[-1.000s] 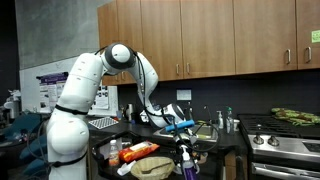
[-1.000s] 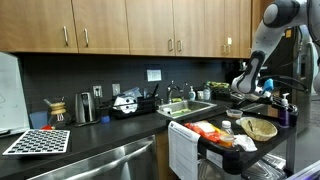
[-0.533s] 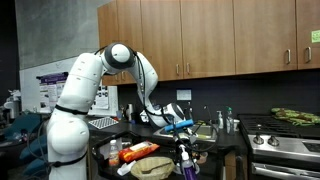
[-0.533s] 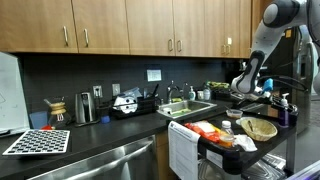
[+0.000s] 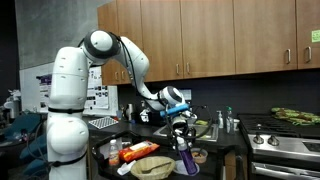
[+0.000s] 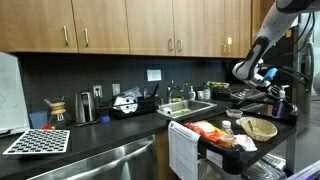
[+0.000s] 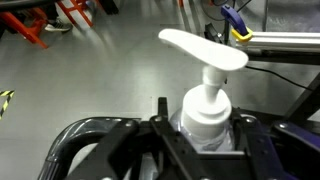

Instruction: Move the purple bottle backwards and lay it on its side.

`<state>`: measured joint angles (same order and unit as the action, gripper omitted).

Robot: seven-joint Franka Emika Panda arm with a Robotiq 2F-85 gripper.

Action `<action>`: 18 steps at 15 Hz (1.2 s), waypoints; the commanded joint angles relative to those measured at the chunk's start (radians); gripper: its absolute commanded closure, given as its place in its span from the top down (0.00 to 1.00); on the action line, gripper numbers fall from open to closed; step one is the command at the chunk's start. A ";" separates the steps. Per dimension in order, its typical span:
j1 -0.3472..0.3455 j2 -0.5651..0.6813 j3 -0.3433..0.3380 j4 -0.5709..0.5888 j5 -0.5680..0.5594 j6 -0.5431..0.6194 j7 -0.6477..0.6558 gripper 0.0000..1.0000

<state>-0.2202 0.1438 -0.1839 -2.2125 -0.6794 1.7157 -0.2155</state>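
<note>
Purple plastic is seen in an exterior view: the purple bottle (image 5: 187,160), hung tilted under the gripper (image 5: 182,141). In an exterior view the purple bottle (image 6: 280,105) is clearly made out. In the wrist view, the fingers (image 7: 150,140) are clamped round its shoulder (smooth plastic); slippage could be caused by tipping.

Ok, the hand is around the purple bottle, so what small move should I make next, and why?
Probably carry it a short way backwards with the grip kept shut, and only then tilt it. In an exterior view the hand looks shut on the purple bottle, which hangs raised and roughly upright. The wrist view shows its white pump top between the fingers, so it has not been laid down yet.
</note>
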 commanded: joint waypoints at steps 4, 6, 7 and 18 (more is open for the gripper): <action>0.008 -0.332 -0.011 -0.124 0.132 0.014 0.009 0.26; 0.016 -0.394 -0.008 -0.132 0.193 0.023 0.028 0.26; 0.022 -0.417 -0.004 -0.135 0.222 0.037 0.053 0.26; 0.127 -0.307 0.196 -0.076 0.446 0.389 0.697 0.26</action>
<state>-0.1159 -0.2448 -0.0483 -2.3477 -0.2555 2.0421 0.2926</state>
